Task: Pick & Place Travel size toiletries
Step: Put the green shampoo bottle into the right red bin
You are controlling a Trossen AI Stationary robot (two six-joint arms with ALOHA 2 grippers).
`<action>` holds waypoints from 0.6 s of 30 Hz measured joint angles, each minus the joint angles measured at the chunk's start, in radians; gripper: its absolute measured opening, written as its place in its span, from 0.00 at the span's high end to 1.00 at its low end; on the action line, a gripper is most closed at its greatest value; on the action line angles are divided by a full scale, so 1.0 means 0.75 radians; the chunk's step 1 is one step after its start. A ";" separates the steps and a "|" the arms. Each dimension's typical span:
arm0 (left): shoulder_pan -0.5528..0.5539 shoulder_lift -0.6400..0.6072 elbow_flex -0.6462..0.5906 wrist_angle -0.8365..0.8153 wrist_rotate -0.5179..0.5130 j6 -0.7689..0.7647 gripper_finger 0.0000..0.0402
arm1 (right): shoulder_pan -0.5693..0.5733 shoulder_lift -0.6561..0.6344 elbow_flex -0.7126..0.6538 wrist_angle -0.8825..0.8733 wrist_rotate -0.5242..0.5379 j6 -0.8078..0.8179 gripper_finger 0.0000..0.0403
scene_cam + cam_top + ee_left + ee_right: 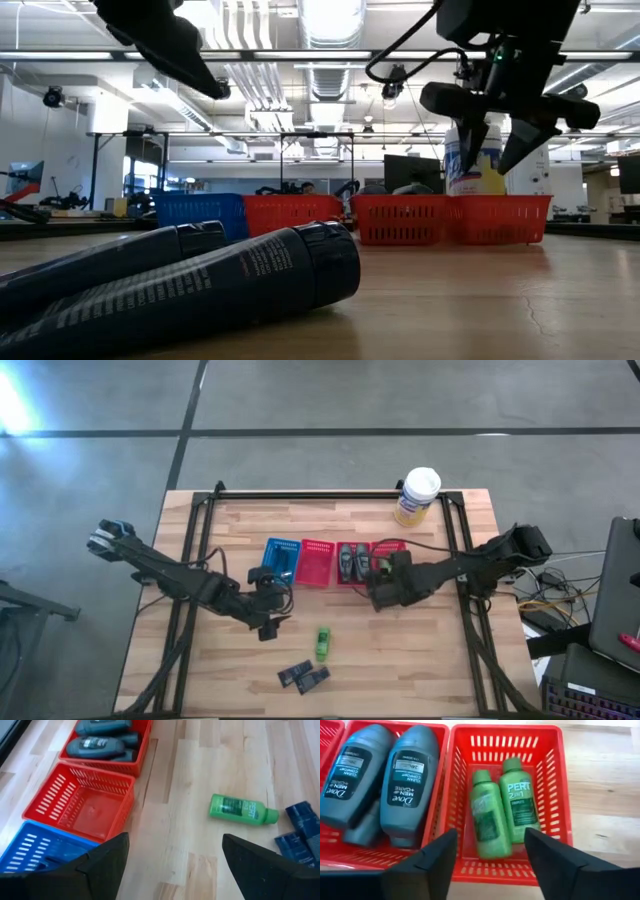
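Two green bottles lie in the red basket under the right tool, fingers apart, empty; left tool wide over the desk

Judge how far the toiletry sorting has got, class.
Done: two green shampoo bottles lie in one red mesh basket, grey body-wash bottles in the next. In hand: nothing; the right gripper hangs open over the green pair, the left gripper open above the table. Left: one green bottle and dark blue tubes on the wooden table.
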 joint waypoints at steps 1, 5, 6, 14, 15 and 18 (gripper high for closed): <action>0.000 0.000 -0.005 0.001 0.008 0.000 0.19 | -0.001 0.000 0.001 -0.002 -0.004 -0.001 0.41; 0.000 0.001 -0.016 0.003 0.053 -0.014 0.19 | 0.009 -0.003 0.050 -0.013 -0.012 -0.061 0.31; 0.000 0.001 -0.016 0.004 0.067 -0.015 0.19 | 0.013 -0.005 0.068 -0.014 -0.019 -0.098 0.29; 0.025 0.026 -0.020 0.030 0.187 -0.170 0.19 | 0.056 -0.007 0.236 -0.015 -0.200 -0.319 0.22; 0.032 0.042 -0.021 0.036 0.190 -0.222 0.19 | 0.070 -0.007 0.250 -0.021 -0.212 -0.303 0.21; 0.037 0.107 -0.021 0.115 0.231 -0.392 0.19 | 0.136 -0.007 0.284 -0.081 -0.213 -0.190 0.20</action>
